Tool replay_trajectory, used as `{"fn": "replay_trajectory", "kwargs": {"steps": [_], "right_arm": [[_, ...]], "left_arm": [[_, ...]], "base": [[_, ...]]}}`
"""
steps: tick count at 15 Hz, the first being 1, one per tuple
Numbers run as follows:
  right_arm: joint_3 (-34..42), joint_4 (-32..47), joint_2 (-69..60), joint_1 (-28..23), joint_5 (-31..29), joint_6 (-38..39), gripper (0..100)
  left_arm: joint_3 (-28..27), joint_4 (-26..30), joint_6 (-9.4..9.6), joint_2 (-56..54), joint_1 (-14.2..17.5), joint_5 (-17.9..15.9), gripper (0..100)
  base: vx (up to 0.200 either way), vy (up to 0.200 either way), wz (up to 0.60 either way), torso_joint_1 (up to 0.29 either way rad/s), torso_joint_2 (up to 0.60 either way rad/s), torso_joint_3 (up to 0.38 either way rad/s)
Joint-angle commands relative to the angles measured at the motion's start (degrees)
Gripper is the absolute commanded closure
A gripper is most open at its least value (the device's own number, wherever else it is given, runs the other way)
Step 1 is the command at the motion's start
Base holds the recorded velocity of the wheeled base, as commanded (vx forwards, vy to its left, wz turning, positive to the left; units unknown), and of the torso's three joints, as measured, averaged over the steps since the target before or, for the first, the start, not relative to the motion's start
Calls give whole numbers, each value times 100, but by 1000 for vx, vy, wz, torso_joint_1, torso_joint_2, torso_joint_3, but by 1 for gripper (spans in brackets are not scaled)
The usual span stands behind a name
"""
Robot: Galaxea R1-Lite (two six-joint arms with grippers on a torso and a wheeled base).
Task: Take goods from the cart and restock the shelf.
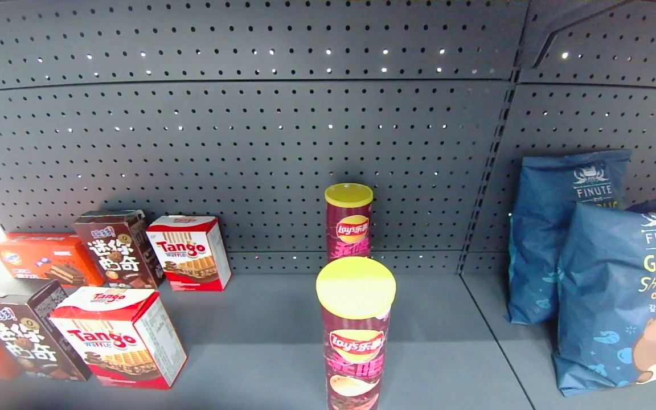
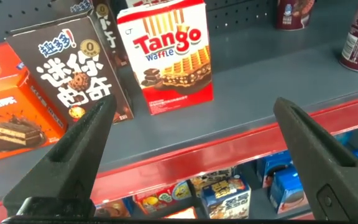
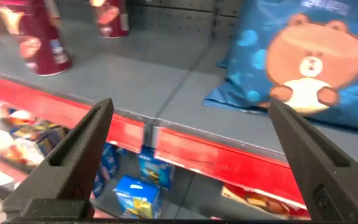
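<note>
Left to right, snack boxes (image 1: 117, 341), 2 crisp cans (image 1: 355, 341) and 2 blue bags (image 1: 613, 285) already stand on the shelf (image 1: 259, 341), yet the left gripper (image 2: 194, 106) and right gripper (image 3: 191, 107) hang spread and empty at its front, so a cart trip seems due.

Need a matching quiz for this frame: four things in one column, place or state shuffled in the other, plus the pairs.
Column 1
1. front chip can
2. blue snack bags
3. front wafer box
4. left gripper

Column 2
A. open, held before the front edge of the shelf
B. right section of the shelf
C. middle of the shelf, yellow lid on top
D. left part of the shelf, beside a dark box

Pairs: 1-C, 2-B, 3-D, 4-A
</note>
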Motion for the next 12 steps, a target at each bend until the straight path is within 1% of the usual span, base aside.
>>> {"fn": "replay_trajectory", "kwargs": {"steps": [1,2,3,4,5,7,9,10,11,12], "right_arm": [[-4,28,503,-391,-12,-1,0],[-4,19,670,-1164,-12,-1,0],[5,19,722,-1762,-12,-10,0],[5,-25,380,-1938,-12,-1,0],[5,-42,-16,-1736,-21,-19,0],[5,-42,-16,-1771,-29,-1,0],[5,-34,-16,-1780,-21,-1,0],[5,-34,-16,-1780,-21,-1,0],[5,-34,-16,-1780,-21,-1,0],[5,-34,-16,-1780,-21,-1,0]], "left_arm": [[8,-1,1,10,1,2,0],[-27,-1,1,10,1,11,0],[-27,-1,1,10,1,11,0],[-27,-1,1,10,1,11,0],[-19,-1,1,10,1,2,0],[25,-1,1,10,1,-33,0],[60,-1,1,10,1,-244,0],[69,-1,10,10,1,-288,0],[78,-1,27,10,1,-481,0],[175,-1,80,10,1,-798,0]], "base": [[0,0,0,0,0,0],[0,0,0,0,0,0],[0,0,0,0,0,0],[0,0,0,0,0,0],[0,0,0,0,0,0],[0,0,0,0,0,0],[0,0,0,0,0,0],[0,0,0,0,0,0],[0,0,0,0,0,0],[0,0,0,0,0,0]]}}
